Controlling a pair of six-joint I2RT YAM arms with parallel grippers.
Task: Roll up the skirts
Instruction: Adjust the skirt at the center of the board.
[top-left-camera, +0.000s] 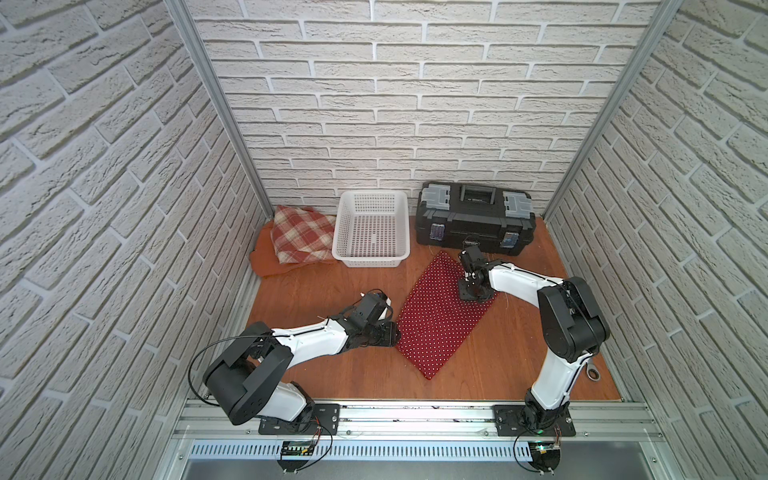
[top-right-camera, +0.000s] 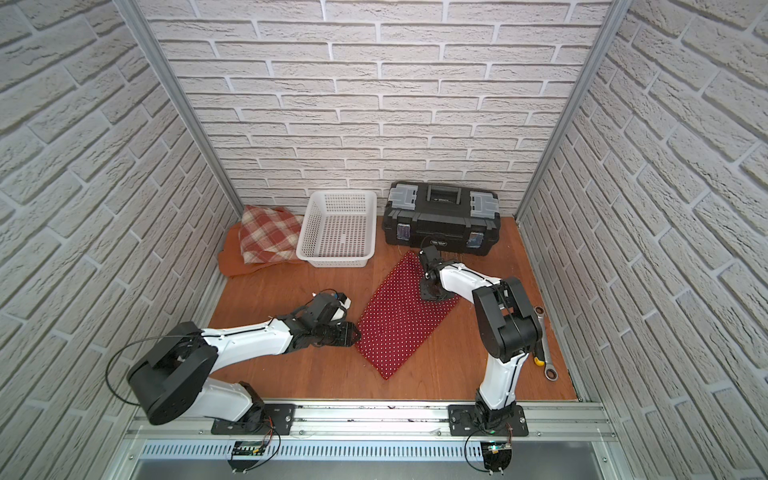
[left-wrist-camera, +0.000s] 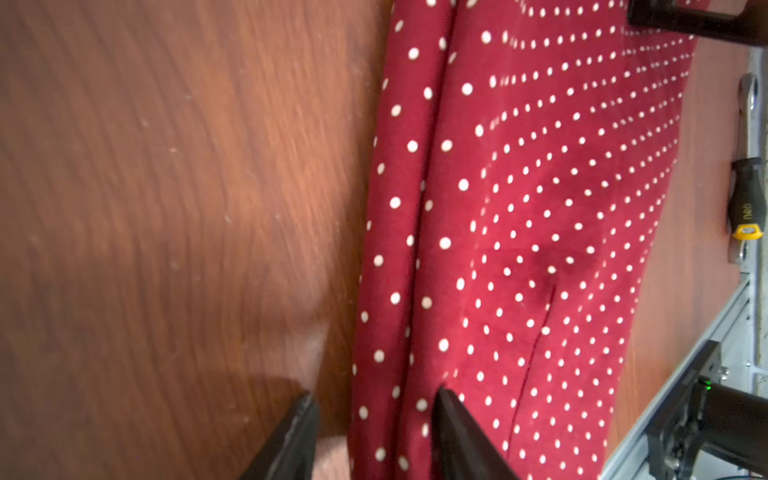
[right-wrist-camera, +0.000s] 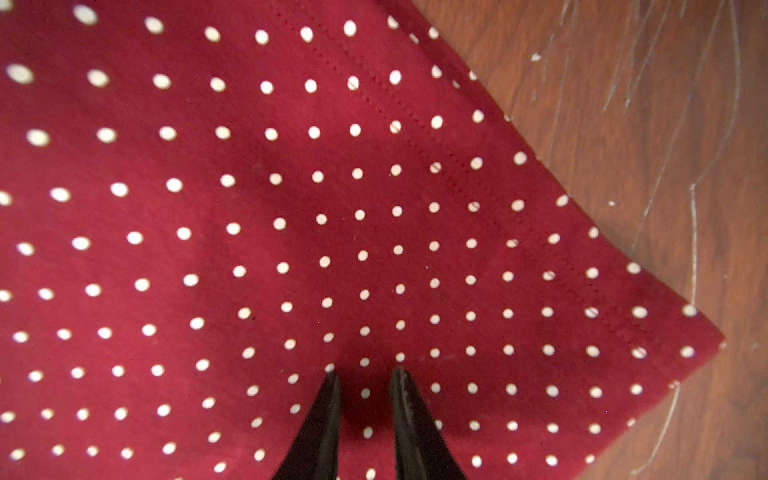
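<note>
Two grippers at the polka-dot skirt (top-left-camera: 440, 320): left gripper (left-wrist-camera: 375, 395), jaws half-wide, straddles its folded edge; right gripper (right-wrist-camera: 365, 372), jaws narrowly apart, cloth between the tips.

White shells and black joint housings on my left arm (top-left-camera: 311, 338) and right arm (top-left-camera: 515, 282). Thin black cable (top-left-camera: 194, 359) loops off the left. Fingers (right-wrist-camera: 318, 432) of my right gripper (right-wrist-camera: 363, 374): black, tapered.

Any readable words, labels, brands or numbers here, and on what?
Nothing reads clearly.
Lettering on the black toolbox lid, by its handle: too small to read.
Pale print on the black-and-yellow tool handle: too blurred to read.
</note>
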